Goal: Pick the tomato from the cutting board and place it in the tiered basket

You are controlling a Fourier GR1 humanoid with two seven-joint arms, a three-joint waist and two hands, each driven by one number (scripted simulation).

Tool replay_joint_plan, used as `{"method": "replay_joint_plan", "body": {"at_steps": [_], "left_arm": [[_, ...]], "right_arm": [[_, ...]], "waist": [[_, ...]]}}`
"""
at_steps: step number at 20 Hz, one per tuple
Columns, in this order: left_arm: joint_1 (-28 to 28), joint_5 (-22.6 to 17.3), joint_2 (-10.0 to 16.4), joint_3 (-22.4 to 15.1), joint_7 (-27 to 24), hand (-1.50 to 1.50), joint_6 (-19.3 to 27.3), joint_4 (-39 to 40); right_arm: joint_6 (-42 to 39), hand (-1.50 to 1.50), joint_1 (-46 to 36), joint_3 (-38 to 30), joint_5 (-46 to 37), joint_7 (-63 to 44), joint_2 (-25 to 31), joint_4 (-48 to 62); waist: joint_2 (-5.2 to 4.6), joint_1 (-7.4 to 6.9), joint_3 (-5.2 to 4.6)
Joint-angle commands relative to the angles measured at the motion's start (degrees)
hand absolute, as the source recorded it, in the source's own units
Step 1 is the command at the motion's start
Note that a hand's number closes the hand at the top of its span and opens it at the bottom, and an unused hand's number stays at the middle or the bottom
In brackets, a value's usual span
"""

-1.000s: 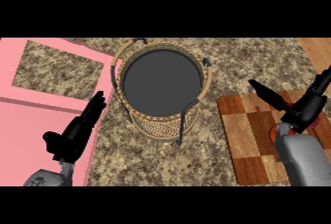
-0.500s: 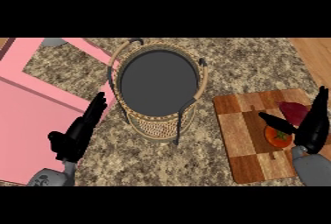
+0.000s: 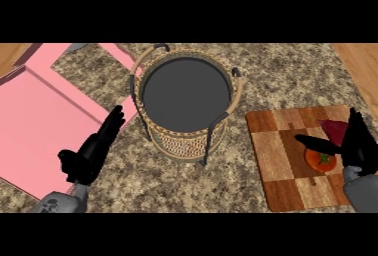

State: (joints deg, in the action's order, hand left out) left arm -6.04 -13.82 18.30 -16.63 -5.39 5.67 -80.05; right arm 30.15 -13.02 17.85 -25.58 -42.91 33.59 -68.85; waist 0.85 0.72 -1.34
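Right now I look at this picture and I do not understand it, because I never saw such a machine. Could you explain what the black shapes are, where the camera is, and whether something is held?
The camera sits in the robot's head and looks steeply down at a kitchen counter. The two black shapes on grey forearms are its hands. The left hand is open at the lower left, near a pink surface, and holds nothing. The right hand is open at the right edge, over a wooden cutting board. On the board lies a red tomato, close to the thumb but not grasped. A dark red thing next to it is partly hidden; I cannot tell what it is. In the middle stands a woven basket. Nothing is held yet.
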Motion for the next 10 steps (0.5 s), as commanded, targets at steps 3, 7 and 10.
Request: {"method": "replay_joint_plan", "body": {"at_steps": [3, 7, 10], "left_arm": [[-0.33, -0.4, -0.32, 0.6, 0.32, 0.0, -0.29, 1.36], [-0.65, -0.3, 0.45, 1.74, -1.99, 0.0, -1.51, 2.48], [1.14, 0.54, -1.06, -0.2, -1.08, 0.0, -0.43, 0.4]], "right_arm": [[-14.03, -1.5, -6.56, 6.56, -6.22, -24.78, 1.72, -10.56], [-18.12, -1.5, -9.53, 7.84, -11.5, -39.6, 0.28, -18.71], [-22.97, -1.5, -9.64, 4.85, -13.81, -42.09, 1.3, -19.38]], "waist": [[0.19, 0.24, 0.59], [0.03, 0.56, 0.88], [0.13, 0.46, 0.97]]}}
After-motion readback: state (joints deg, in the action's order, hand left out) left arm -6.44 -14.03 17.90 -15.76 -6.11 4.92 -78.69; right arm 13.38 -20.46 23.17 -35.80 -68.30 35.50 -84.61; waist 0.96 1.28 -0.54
